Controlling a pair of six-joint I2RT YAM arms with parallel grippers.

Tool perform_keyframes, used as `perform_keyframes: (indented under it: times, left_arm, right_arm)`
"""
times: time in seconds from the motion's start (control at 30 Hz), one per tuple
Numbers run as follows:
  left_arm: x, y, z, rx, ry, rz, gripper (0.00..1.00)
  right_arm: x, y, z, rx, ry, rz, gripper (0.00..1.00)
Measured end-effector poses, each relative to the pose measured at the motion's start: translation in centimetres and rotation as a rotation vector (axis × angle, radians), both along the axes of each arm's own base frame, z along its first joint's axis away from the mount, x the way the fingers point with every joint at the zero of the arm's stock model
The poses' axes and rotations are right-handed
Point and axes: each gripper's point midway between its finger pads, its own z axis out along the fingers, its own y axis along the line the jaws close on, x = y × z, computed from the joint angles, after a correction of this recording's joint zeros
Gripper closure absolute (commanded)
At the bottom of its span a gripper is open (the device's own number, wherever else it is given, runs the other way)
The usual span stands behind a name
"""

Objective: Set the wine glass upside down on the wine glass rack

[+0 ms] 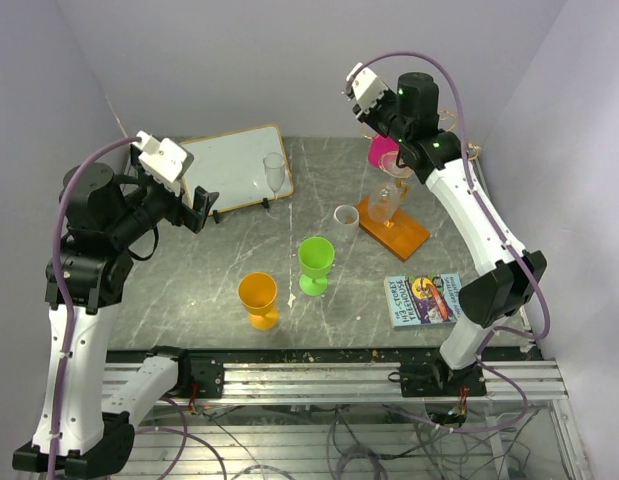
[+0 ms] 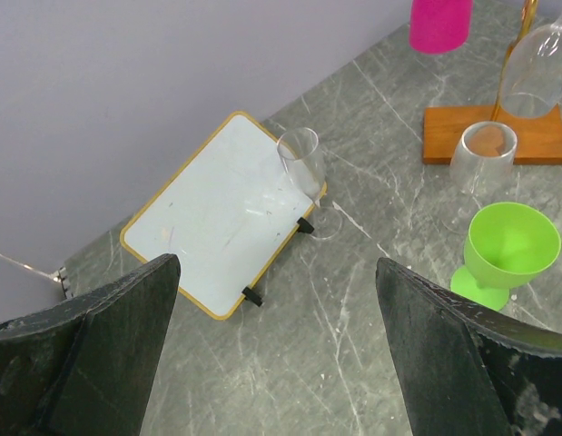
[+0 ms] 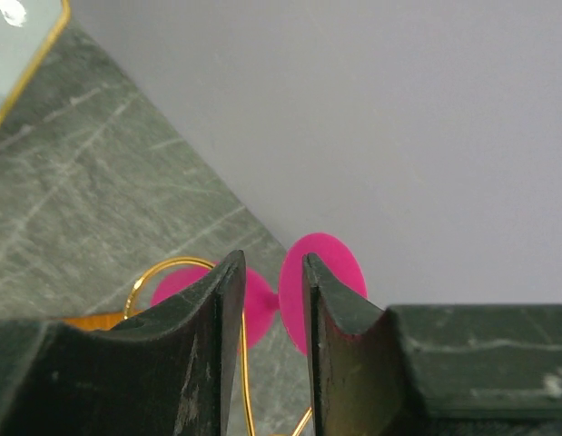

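Right pincer, centre frame, narrowly parted and empty, pink wine glass beyond the fingertips. Likely light, slippery; hold stem. Left pincer wide.

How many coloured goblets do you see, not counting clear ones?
3: orange goblet near the front; green goblet beside it; pink goblet upside down on the rack, where the right arm may hide others.
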Motion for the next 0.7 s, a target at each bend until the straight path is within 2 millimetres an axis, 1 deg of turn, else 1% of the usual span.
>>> perform_keyframes:
  times: [0.1, 0.27, 0.37, 0.43, 0.47, 0.5, 0.57, 0.6, 0.63, 0.7]
  left_arm:
    - [0.2, 0.0, -1.2, 0.011, 0.026, 0.001, 0.0]
    - [0.4, 0.1, -3.4, 0.033, 0.08, -0.002, 0.0]
    - [0.5, 0.1, -4.6, 0.039, 0.106, -0.002, 0.0]
    - [0.4, 0.1, -5.2, 0.045, 0.121, -0.007, 0.0]
    - [0.2, 0.0, -5.4, 0.052, 0.126, -0.016, 0.02]
    - [0.0, -0.2, -5.6, 0.063, 0.132, -0.035, 0.06]
    - [-0.6, -0.6, -6.3, 0.084, 0.149, -0.081, 0.13]
    - [-0.9, -0.9, -6.8, 0.096, 0.167, -0.108, 0.15]
    - [-1.1, -1.1, -7.5, 0.109, 0.191, -0.133, 0.15]
    - [-1.7, -1.5, -9.1, 0.139, 0.247, -0.185, 0.13]
  right_arm:
    - [-0.4, 0.9, 1.3, 0.062, -0.006, 0.035, 0.66]
    - [-1.7, 1.6, 2.4, 0.136, 0.009, 0.076, 0.6]
    - [-3.0, 1.7, 4.1, 0.188, -0.004, 0.096, 0.56]
    - [-3.9, 1.5, 5.4, 0.217, -0.02, 0.106, 0.48]
    - [-4.5, 1.3, 6.0, 0.231, -0.028, 0.111, 0.42]
    - [-5.4, 1.1, 6.9, 0.249, -0.04, 0.118, 0.38]
    - [-6.6, 0.4, 8.3, 0.276, -0.06, 0.127, 0.32]
    - [-7.2, -0.1, 9.0, 0.29, -0.072, 0.126, 0.28]
    - [-7.6, -0.6, 9.5, 0.298, -0.081, 0.127, 0.23]
    - [-8.3, -2.0, 10.5, 0.321, -0.097, 0.115, 0.08]
